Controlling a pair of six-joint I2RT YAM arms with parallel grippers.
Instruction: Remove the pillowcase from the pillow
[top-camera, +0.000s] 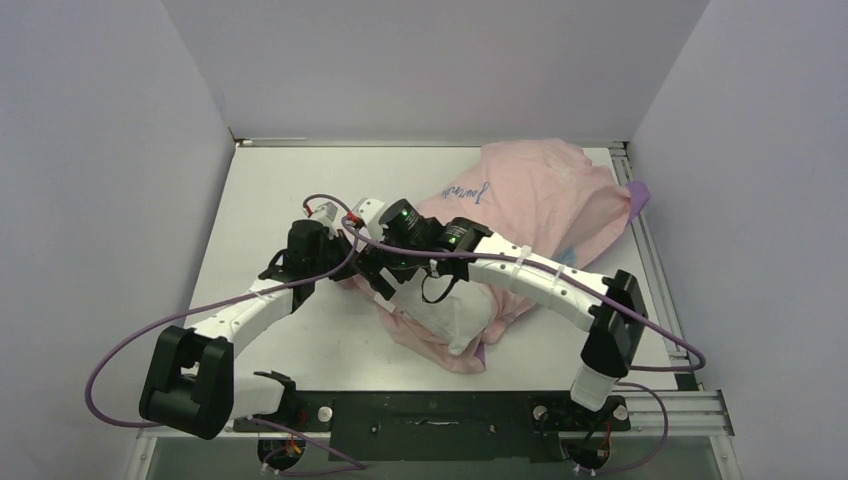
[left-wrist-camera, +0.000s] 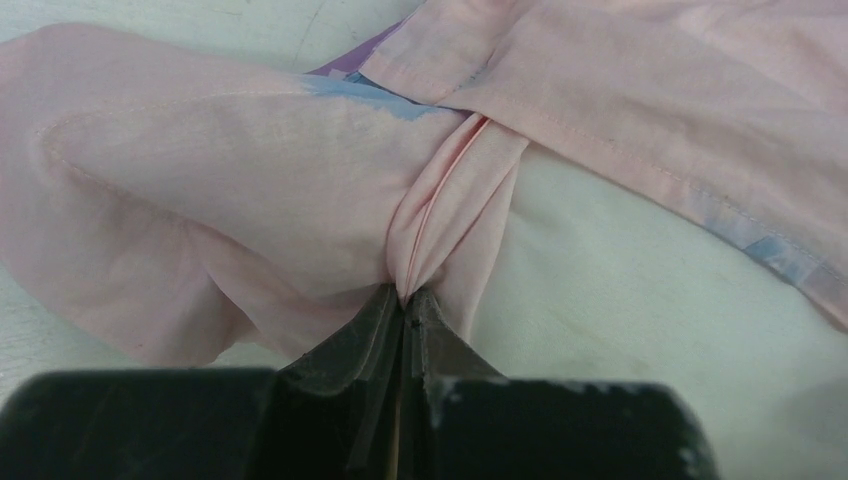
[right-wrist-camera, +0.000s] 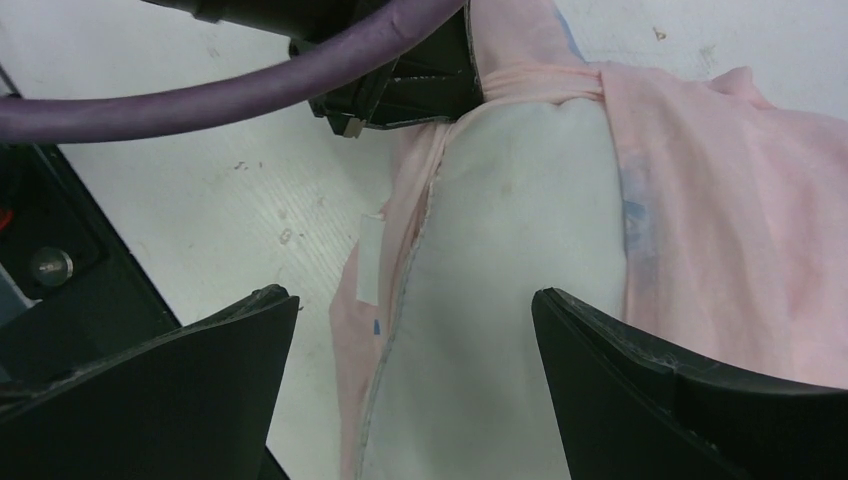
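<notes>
Lab robot cell: white table (top-camera: 280, 190), plain walls (top-camera: 420, 60).

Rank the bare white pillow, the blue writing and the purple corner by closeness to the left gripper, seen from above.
From the left gripper, in the top view:
1. White pillow: just to its right, poking out of the pillowcase.
2. Blue writing: farther back and to the right.
3. Purple corner: far right edge.
</notes>
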